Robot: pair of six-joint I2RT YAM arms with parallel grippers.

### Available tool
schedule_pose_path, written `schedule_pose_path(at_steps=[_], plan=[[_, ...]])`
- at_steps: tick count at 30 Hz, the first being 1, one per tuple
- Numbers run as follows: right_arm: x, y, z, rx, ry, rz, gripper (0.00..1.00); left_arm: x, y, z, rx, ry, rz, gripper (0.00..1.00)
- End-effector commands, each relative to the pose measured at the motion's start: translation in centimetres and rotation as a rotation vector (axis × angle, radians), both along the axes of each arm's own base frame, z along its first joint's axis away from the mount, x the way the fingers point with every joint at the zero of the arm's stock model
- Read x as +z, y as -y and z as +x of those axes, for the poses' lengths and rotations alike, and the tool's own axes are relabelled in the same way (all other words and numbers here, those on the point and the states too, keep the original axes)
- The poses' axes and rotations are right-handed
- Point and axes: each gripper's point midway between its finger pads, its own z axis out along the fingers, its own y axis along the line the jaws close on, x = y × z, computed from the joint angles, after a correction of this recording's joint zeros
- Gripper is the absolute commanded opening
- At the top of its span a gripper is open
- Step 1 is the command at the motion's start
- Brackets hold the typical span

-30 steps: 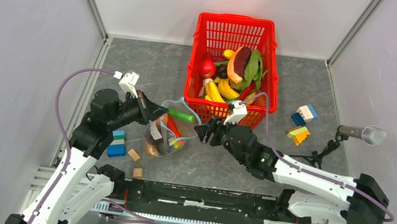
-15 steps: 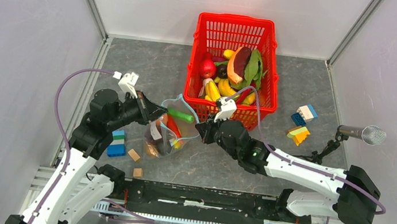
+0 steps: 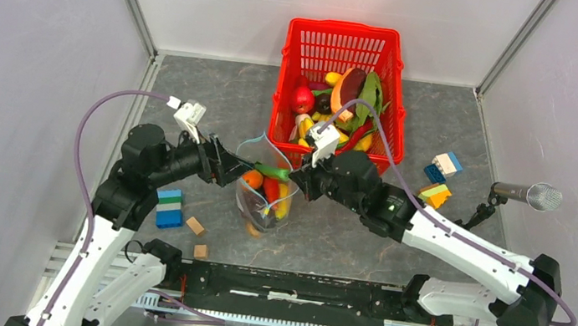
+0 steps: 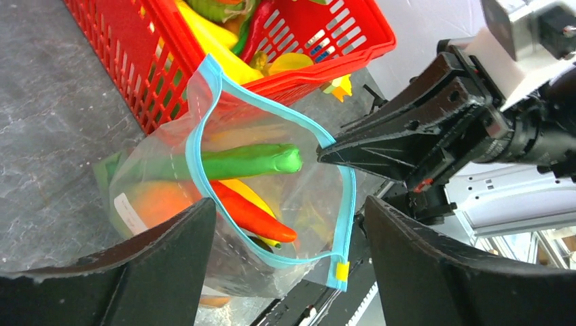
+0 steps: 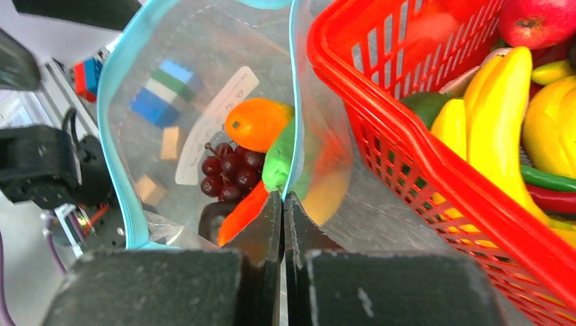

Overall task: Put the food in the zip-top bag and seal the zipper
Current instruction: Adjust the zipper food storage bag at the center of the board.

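Raised upright, the zip-top bag [image 3: 263, 202] hangs from your right hand [image 5: 282, 195] pinching its zipper [image 5: 292, 102]; close your spread left hand [image 4: 291, 202] opposite.

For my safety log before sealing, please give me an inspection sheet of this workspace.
Surface: grey table, marbled pattern.
Job's things: bag with mouth open, zipper unsealed; green vegetable and grapes inside.
Clutter: red basket holding more toy food; blocks; wooden cubes.
Grippers: left gripper open, facing the bag; right gripper shut on the bag rim.
Cables: purple cables on both arms, the right one arching over the basket.
Surroundings: microphone at the right; pale walls.
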Motion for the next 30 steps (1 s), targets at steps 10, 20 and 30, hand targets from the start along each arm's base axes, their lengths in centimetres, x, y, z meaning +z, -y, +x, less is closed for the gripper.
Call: schedule_pose_path(at_steps=[10, 20, 30], plan=[[3.2, 2.1, -2.7, 0.497, 0.159, -0.259, 0.0, 4.0, -0.7, 0.3, -0.06, 0.267, 0.146, 0.94], [1.9, 3.3, -1.4, 0.606, 0.212, -0.425, 0.0, 3.1, 1.4, 0.4, -0.224, 0.299, 0.141, 0.91], [1.9, 3.6, -1.3, 0.618, 0.239, -0.412, 0.0, 1.7, 3.5, 2.5, -0.321, 0.446, 0.288, 0.82]])
